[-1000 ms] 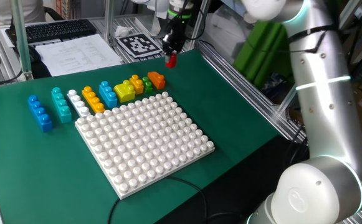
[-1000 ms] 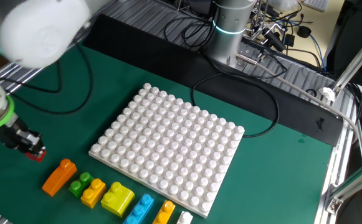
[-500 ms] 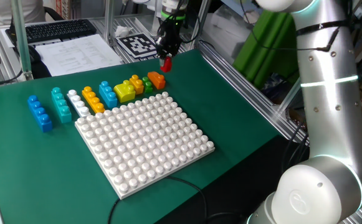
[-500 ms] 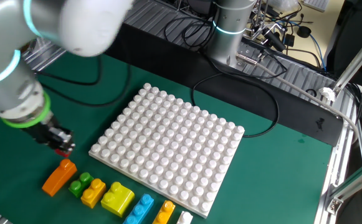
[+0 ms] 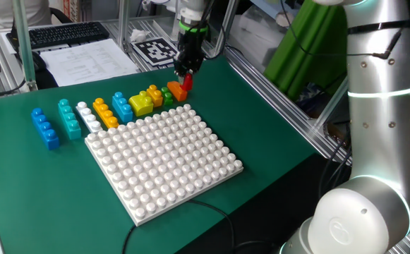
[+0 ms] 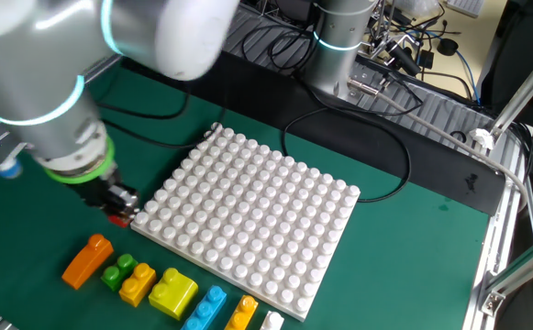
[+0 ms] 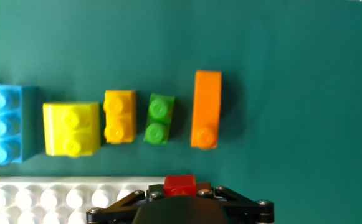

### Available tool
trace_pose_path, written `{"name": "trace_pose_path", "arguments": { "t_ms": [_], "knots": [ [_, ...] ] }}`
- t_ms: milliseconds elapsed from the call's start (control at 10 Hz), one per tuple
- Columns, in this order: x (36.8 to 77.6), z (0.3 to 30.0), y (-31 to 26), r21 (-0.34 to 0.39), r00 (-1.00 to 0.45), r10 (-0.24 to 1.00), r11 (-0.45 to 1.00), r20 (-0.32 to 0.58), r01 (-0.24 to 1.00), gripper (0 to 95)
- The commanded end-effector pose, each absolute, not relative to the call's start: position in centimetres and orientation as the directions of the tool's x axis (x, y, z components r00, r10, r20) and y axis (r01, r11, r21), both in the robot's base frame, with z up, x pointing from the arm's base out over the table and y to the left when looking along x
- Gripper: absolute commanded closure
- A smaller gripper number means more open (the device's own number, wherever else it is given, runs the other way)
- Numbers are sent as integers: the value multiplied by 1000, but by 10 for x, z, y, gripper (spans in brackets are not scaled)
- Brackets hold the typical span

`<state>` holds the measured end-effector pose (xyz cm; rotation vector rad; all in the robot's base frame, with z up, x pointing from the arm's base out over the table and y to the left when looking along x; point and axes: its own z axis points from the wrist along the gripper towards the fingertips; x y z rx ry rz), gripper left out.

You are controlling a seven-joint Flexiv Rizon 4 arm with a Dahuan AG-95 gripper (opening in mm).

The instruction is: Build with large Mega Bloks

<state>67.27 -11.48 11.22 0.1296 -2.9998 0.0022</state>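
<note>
Mega Bloks lie in a row on the green mat, and one small red brick (image 7: 179,185) sits pinched between the gripper's (image 7: 179,194) fingers at the bottom centre of the hand view, raised off the mat. In the other fixed view that red brick (image 6: 117,219) shows at centre left, just beside the near left corner of the white baseplate (image 6: 248,220); whether it touches the plate cannot be told. Its long axis cannot be told, since only a little of it shows.

Beyond it in the hand view the loose bricks stand in a line across mid-frame, each with its long axis running up and down the frame, crosswise to the row. From right to left: an orange brick (image 7: 206,109), about as long as the blue one, with its one stud at its lower end; a green brick (image 7: 159,119), slightly tilted; a small yellow brick (image 7: 119,116); a wider yellow brick (image 7: 72,129); and a blue brick (image 7: 7,132) with three studs.

In one fixed view, the row continues toward the left of the frame with a teal brick (image 5: 68,118) and a long blue brick (image 5: 45,128), both pointing diagonally, lying apart from the baseplate's edge.
</note>
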Motion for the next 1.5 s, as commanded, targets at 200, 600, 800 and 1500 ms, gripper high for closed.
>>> {"name": "trace_pose_path", "arguments": {
  "t_ms": [200, 600, 800, 1500],
  "knots": [
    [659, 105, -106, 1, -989, -70, 997, 131, -71, 950],
    [658, 93, -102, -25, -991, -79, 996, 109, -82, 950],
    [657, 88, -101, -38, -989, -95, 994, 114, -100, 950],
    [654, 86, -99, 53, -991, -11, 999, 134, -4, 950]
  ]
}}
